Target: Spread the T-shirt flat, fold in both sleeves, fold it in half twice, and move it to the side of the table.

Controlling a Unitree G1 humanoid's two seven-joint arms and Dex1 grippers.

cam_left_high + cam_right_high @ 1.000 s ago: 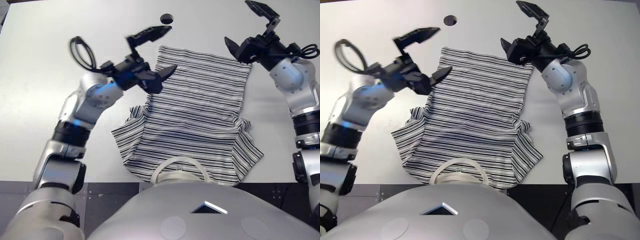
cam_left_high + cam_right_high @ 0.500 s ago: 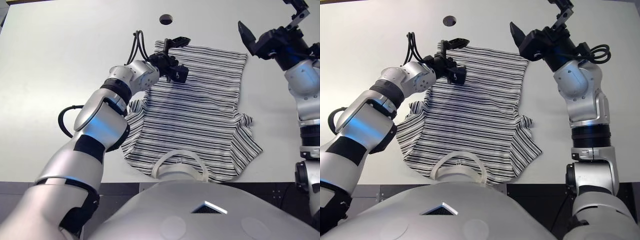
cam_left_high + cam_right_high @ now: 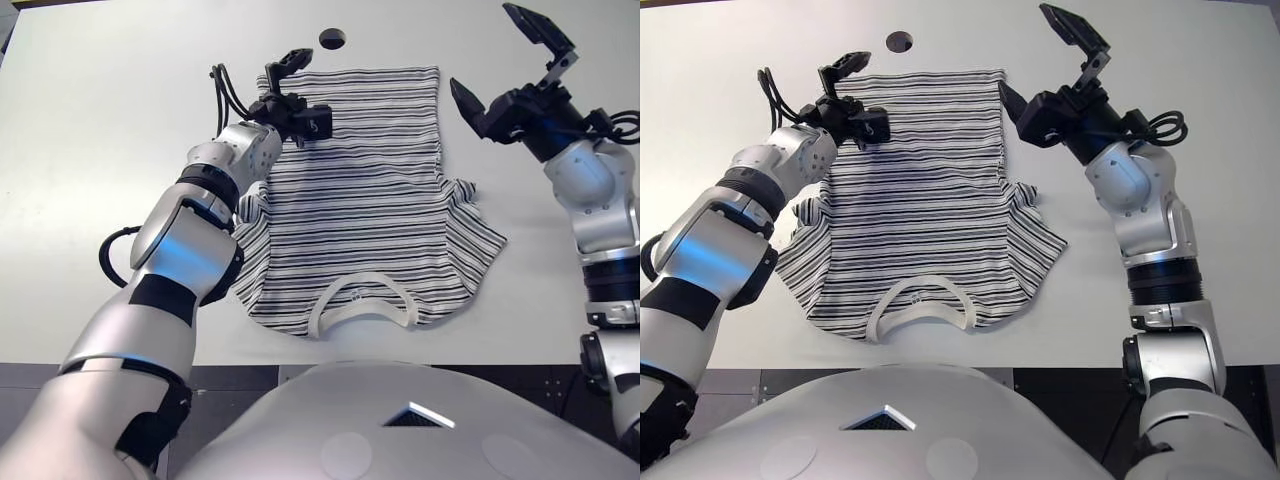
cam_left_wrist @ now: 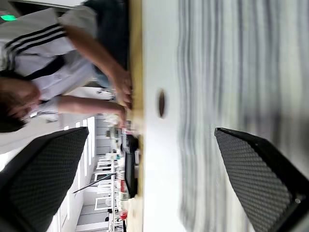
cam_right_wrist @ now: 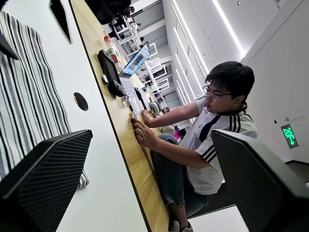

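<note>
**Inspector:** Condition of the garment?

**Assessor:** The T-shirt (image 3: 370, 200) lies on the bench (image 3: 120, 120), collar (image 3: 360, 302) toward the robot and hem (image 3: 350, 75) at the far end. The body is largely flat. The sleeve on the left end effector's side (image 3: 250, 205) lies out, with a curl near its shoulder. The opposite sleeve (image 3: 472, 205) lies out, with a curl near its shoulder.

**Inspector:** The end effectors?

**Assessor:** The left end effector (image 3: 303, 88) is at the hem corner on its own side, fingers apart and nothing clamped. One finger is lifted above the cloth. Whether the lower one touches the fabric, I cannot tell. The right end effector (image 3: 483, 47) is raised just beside the other hem corner, off the cloth, with fingers wide apart. My judgement is that each stands at its own corner to draw the hem square. The spreading step is not closed out, and no sleeve is folded yet.

**Inspector:** Against the earlier record?

**Assessor:** The hole (image 3: 332, 38) in the bench holds its position, so the camera is fixed. Half a second back the hem lay further toward the right end effector. The whole shirt has since slid toward the left end effector's side, and the hem reads straighter. The left end effector travelled with it. The right end effector has come down and in toward its corner.
</note>
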